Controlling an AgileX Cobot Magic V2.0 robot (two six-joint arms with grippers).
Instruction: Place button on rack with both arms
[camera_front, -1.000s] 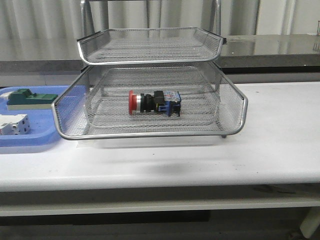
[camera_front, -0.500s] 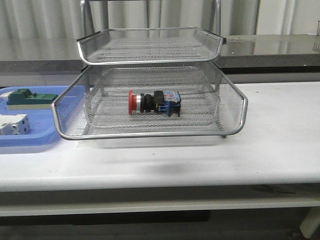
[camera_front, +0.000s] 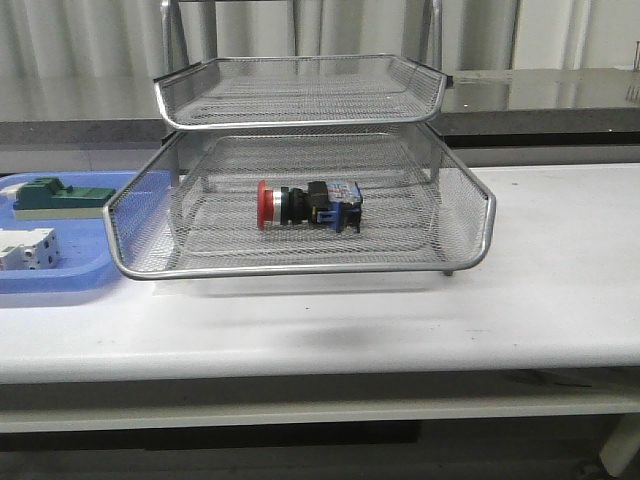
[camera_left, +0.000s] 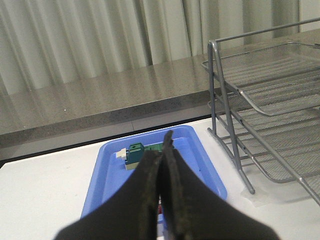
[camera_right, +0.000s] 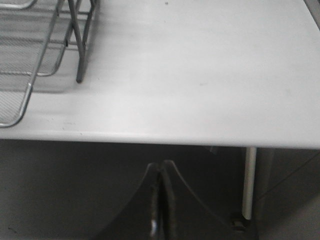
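The button (camera_front: 305, 206), with its red head to the left and blue block to the right, lies on its side in the pulled-out lower tray of the silver wire rack (camera_front: 300, 270). The rack also shows in the left wrist view (camera_left: 260, 100) and the right wrist view (camera_right: 30, 55). No arm shows in the front view. My left gripper (camera_left: 164, 150) is shut and empty, in front of the blue tray. My right gripper (camera_right: 160, 167) is shut and empty, higher than the table top.
A blue plastic tray (camera_front: 70, 280) at the left of the table holds a green block (camera_front: 55, 195) and a white-grey terminal block (camera_front: 25, 248); the tray (camera_left: 107, 170) and the green block (camera_left: 135, 152) also show in the left wrist view. A table leg (camera_right: 248, 180) shows in the right wrist view.
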